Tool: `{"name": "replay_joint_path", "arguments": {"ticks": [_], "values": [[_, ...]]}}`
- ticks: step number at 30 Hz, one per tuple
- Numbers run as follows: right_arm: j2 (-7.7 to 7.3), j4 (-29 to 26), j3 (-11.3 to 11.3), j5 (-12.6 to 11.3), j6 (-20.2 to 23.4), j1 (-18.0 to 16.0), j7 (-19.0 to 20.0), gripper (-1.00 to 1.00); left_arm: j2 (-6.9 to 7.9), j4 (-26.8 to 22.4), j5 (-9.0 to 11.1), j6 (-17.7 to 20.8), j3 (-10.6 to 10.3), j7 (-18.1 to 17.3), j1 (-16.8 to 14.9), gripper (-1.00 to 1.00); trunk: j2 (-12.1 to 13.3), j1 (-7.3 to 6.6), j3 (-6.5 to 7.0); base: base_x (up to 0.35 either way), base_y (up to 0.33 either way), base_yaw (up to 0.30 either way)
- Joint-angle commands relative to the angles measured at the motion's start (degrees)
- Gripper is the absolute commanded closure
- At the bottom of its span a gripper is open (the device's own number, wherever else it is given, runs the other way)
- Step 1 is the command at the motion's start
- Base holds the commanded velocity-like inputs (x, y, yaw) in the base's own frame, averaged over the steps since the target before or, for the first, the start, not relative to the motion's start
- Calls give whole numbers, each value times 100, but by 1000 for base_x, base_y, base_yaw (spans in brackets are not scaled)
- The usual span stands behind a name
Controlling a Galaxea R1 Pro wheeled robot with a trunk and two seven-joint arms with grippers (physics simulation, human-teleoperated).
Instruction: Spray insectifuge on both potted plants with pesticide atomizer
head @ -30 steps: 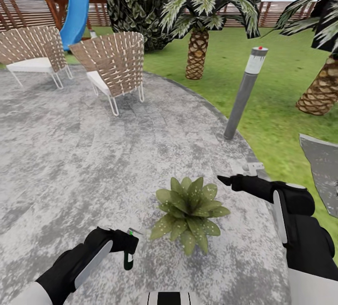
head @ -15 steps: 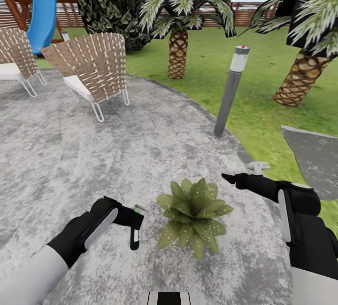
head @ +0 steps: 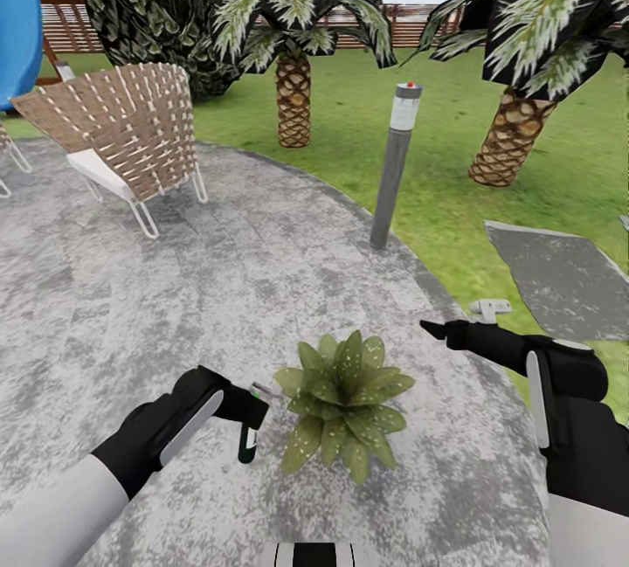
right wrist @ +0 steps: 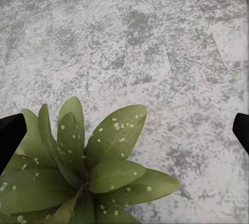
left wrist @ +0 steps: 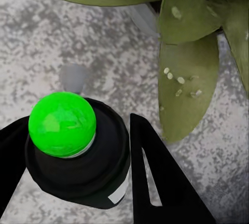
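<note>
The left black gripper (head: 249, 414) is holding the slim dark green spray bottle (head: 248, 442), its fingers (left wrist: 155, 182) clamped on the bottle's sides, just left of the plant. The low green leafy plant (head: 342, 403) is sitting on the round grey stone patio (head: 175, 287), with tiny white specks (right wrist: 116, 125) dotting its leaves. The right black gripper (head: 437, 329) is hanging just right of the plant with its fingers (right wrist: 10, 133) wide apart.
</note>
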Motion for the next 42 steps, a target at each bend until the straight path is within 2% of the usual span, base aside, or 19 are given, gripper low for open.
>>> {"name": "replay_joint_path", "arguments": {"ticks": [1, 8, 22, 30, 36, 42], "values": [[1, -6, -7, 59, 19, -6, 58, -100, 5, -4, -53, 8, -3, -55, -4, 100, -2, -1, -5, 52, 217, -72], [1, -6, -14, 58, 19, -7, 58, -100, 7, 4, -66, 11, 39, -85, -6, 100, -2, -1, -5, 70, 271, -77], [-25, -6, -14, 57, 27, -7, 58, -100, -3, 17, -34, 23, 19, -107, -18, 100, -2, -1, -5, 177, 232, -265], [-33, -6, -14, 58, 28, -7, 58, -100, 7, -4, -49, 8, -17, -90, 2, 100, -2, -1, -5, 17, 48, -179], [-31, -6, -14, 58, 28, -7, 58, -100, 7, -3, -50, 11, 6, -100, 3, 100, -2, -1, -5, 0, 257, -44], [-26, -6, -14, 59, 30, -7, 58, -100, 39, -131, -28, -8, -4, -111, 19, 100, -2, -1, -5, 0, 219, -236]]}}
